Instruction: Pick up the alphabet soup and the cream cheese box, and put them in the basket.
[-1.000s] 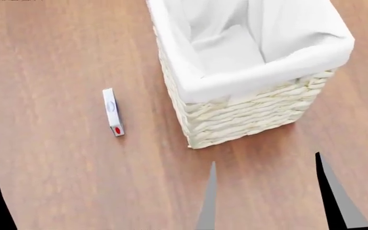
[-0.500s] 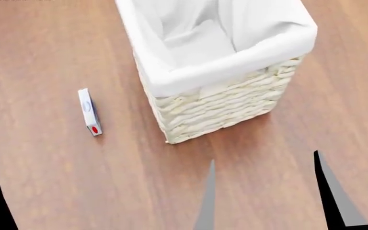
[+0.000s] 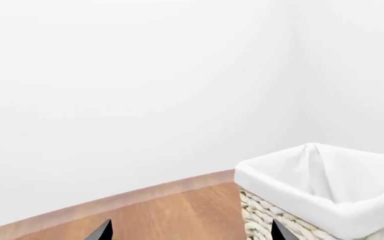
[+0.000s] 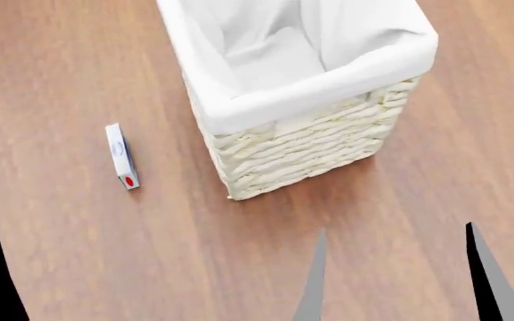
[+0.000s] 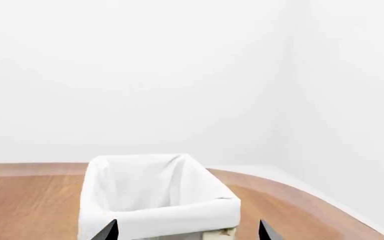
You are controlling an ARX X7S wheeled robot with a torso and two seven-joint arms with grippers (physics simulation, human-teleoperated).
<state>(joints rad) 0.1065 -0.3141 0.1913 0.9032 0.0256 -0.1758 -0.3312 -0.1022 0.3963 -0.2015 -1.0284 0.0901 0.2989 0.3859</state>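
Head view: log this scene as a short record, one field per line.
surface: brown wood floor
basket: upright, white liner, nothing visible inside
cream cheese box: on the floor, apart from the basket, on the left arm's side
soup can: not in view
left gripper: open, empty
right gripper: open, empty, facing the basket

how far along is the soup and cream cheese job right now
Nothing looks done: the part of the basket interior that shows holds only white liner. The cream cheese box lies on the wood surface left of it, untouched. No alphabet soup shows in any view. Both grippers hold nothing, their fingers spread at the frame edges. Both pickups remain.
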